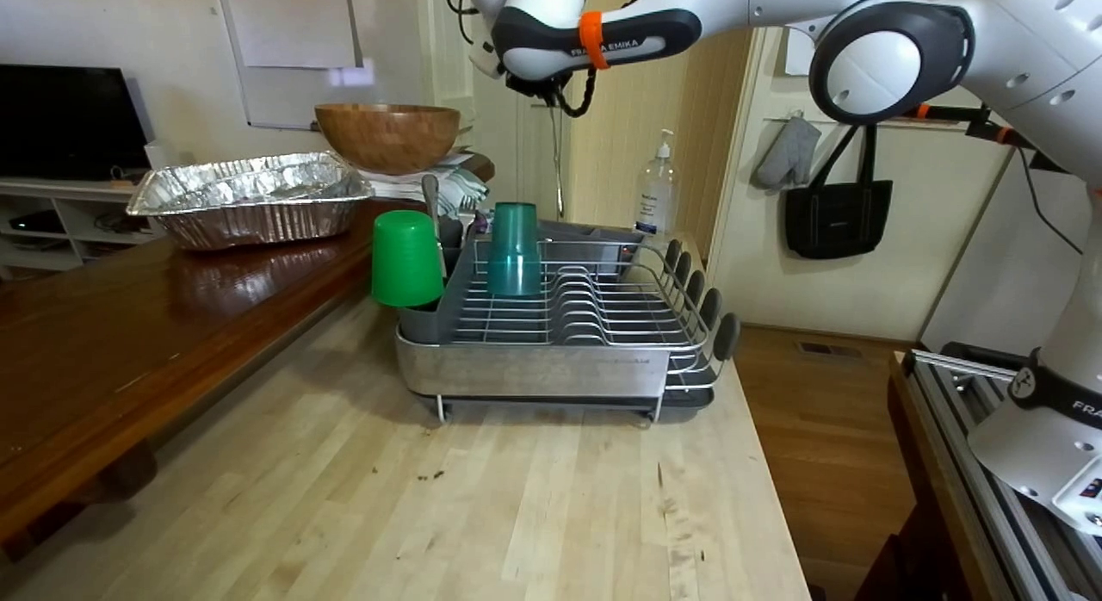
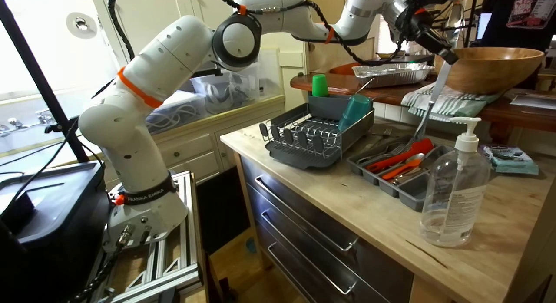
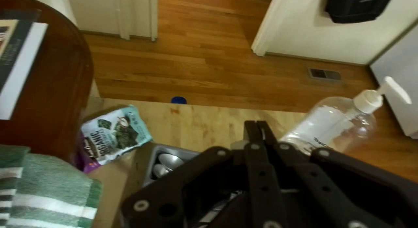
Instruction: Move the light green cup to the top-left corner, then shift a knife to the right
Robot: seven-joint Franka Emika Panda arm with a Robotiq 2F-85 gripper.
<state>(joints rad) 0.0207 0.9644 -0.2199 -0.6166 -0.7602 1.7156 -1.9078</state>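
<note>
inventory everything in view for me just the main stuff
Rectangular metal dish rack: 1, grey, on pale wooden counter.
Tapered plastic tumbler: 1, bright green, inverted at rack corner.
Translucent plastic cup: 1, teal, in rack.
Divided plastic tray: 1, grey, beside rack.
Loose utensils: several; silver, red, orange; in tray.
Slim metal utensil, perhaps a knife: 1, silver, in black pincer.
Plastic pump bottle: 1, clear, on counter.
Snack packet: at least 1, teal, on counter.
Striped cloth: at least 1, green and white, on brown wooden table.
Round wooden bowl: 1, brown, apparently on cloth.
Rectangular foil pan: 1, silver, on table.
Fabric bag: 1, black, hanging in background.
Jointed arm: 1, white, above counter.
Pincer: 1, black, shut on slim utensil.
</note>
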